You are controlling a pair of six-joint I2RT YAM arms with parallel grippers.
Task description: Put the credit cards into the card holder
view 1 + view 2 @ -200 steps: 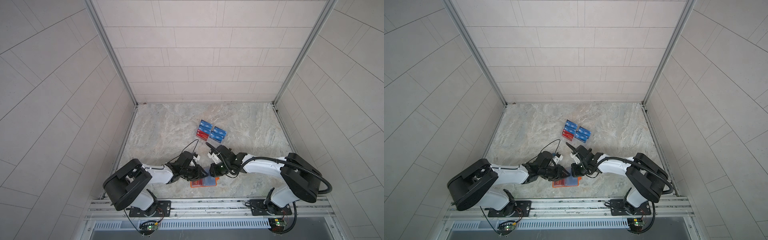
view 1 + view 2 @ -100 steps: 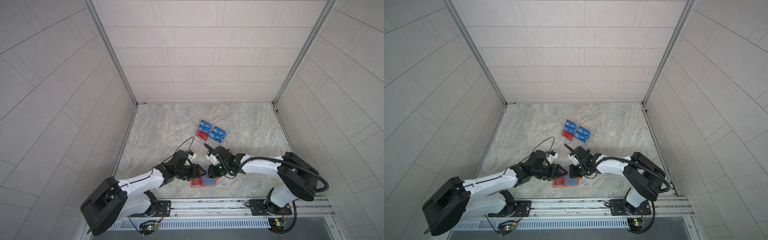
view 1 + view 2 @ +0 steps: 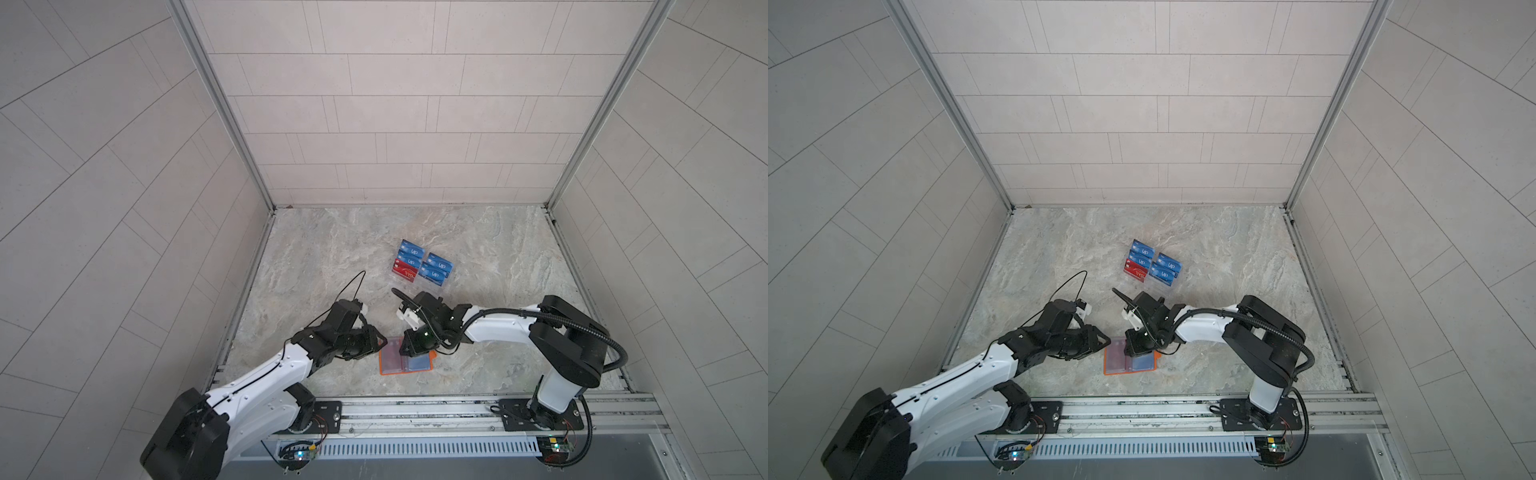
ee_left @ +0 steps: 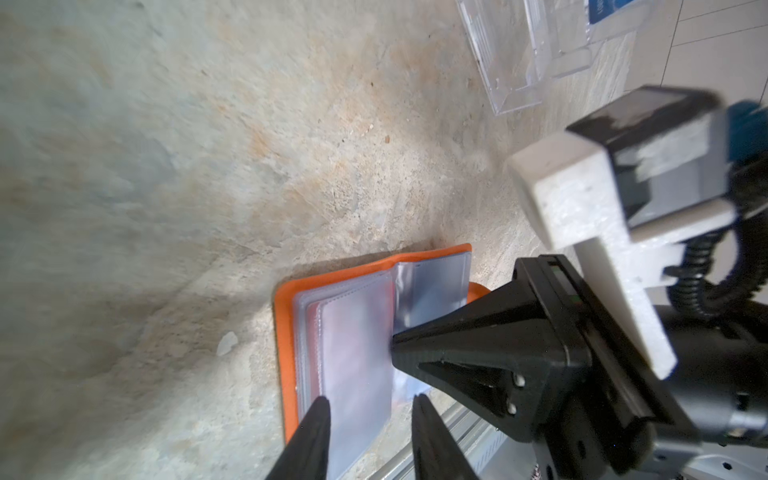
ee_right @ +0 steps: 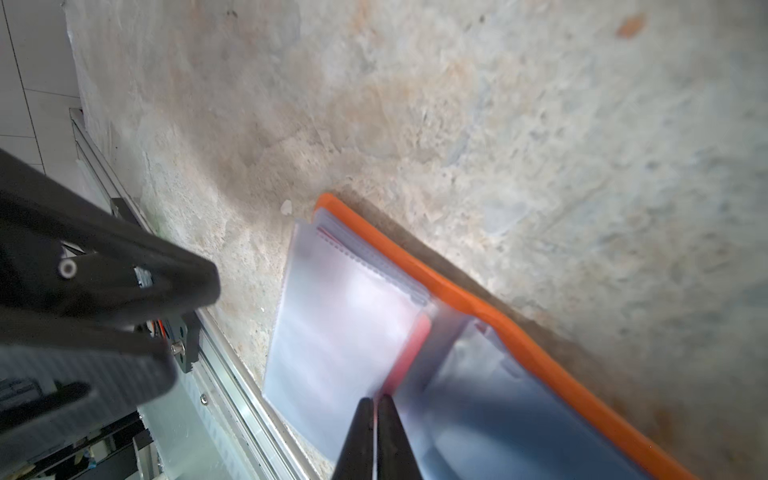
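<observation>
four blue cards [image 3: 412,250] in stand [image 4: 511,62], one red card [image 3: 405,272], one card holder [image 3: 405,372]

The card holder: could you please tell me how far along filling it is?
Done: the card holder lies open, red and blue showing through its sleeves. In hand: the right pincer is shut at the fold, its grip unclear; the left pincer open by the pages. Left: four blue cards and one red card sit in the clear stand.

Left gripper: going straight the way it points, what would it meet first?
Probably the clear plastic sleeve of the open orange leather-like card holder, just ahead of the left gripper; depth is unclear.
</observation>
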